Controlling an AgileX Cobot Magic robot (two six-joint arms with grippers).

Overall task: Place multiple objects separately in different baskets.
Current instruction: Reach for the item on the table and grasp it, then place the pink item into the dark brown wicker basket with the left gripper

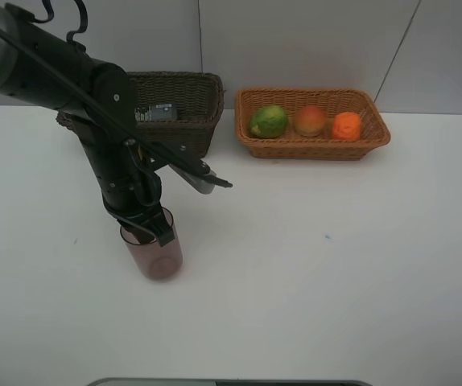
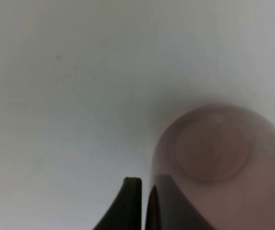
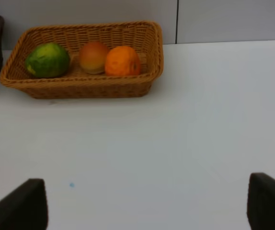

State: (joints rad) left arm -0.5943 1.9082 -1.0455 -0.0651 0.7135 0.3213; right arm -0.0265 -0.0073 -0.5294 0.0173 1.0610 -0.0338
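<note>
Mauve cup [image 1: 157, 256] is standing near your table's [image 1: 336, 289] front-left; your left gripper [image 1: 146, 227] is clamping its rim, right gripper [image 3: 147, 206] gaping wide.

Your left gripper [image 1: 152, 229] is reaching down at the frame's lower left, jaws clamped; your right gripper [image 3: 147, 203] is gaping wide.

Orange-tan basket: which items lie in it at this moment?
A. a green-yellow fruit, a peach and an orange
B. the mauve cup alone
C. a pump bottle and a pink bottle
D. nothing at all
A: the orange-tan basket holds the green-yellow fruit, the peach and the orange in a row, while the mauve cup stands on the table.
</note>
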